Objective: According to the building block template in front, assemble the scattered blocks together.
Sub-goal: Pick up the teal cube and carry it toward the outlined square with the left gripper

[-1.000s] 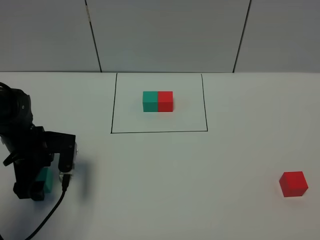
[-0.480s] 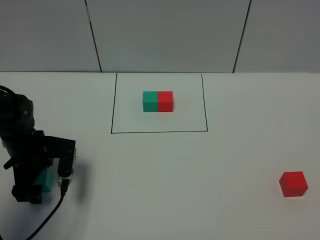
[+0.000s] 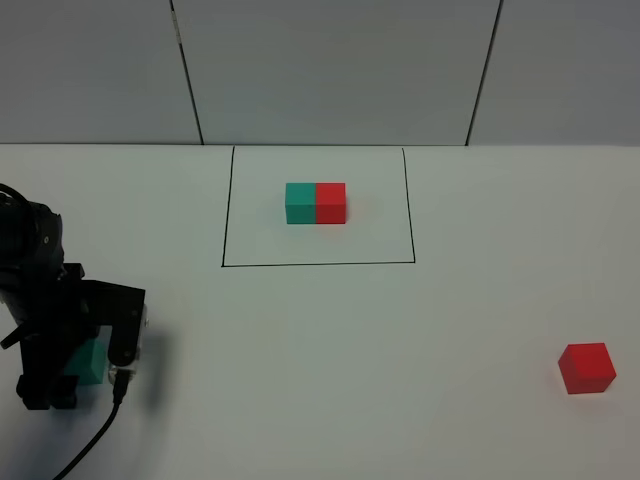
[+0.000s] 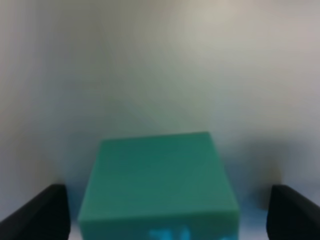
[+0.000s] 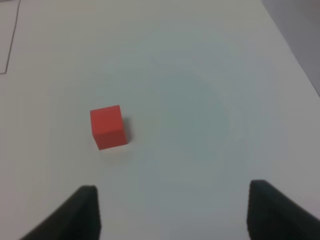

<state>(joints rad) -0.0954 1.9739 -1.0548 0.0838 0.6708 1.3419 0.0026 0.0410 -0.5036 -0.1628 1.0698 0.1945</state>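
From where I sit, the move turns on the teal-green cube (image 4: 157,185) lying directly between the jaws of the left gripper (image 4: 165,212). The jaws are spread wide, with bare desk showing on either side of the cube, so I judge nothing is pinched yet. In the high view this cube (image 3: 92,360) sits at the near left of the desk (image 3: 320,380), mostly hidden by the left gripper (image 3: 72,368). Being a cube, it has no long axis. Its flat sides look roughly square to the jaws, so a straight squeeze should do. The red cube (image 3: 586,367) rests well apart at the near right, closer to the right arm. The right wrist view shows it (image 5: 107,126) ahead of the right gripper (image 5: 177,212), off the centre line and turned slightly. That gripper's jaws are also spread, with nothing between them. The template (image 3: 315,202) lies at the far middle inside the black rectangle (image 3: 318,264). Its long axis runs left to right, green on the left.
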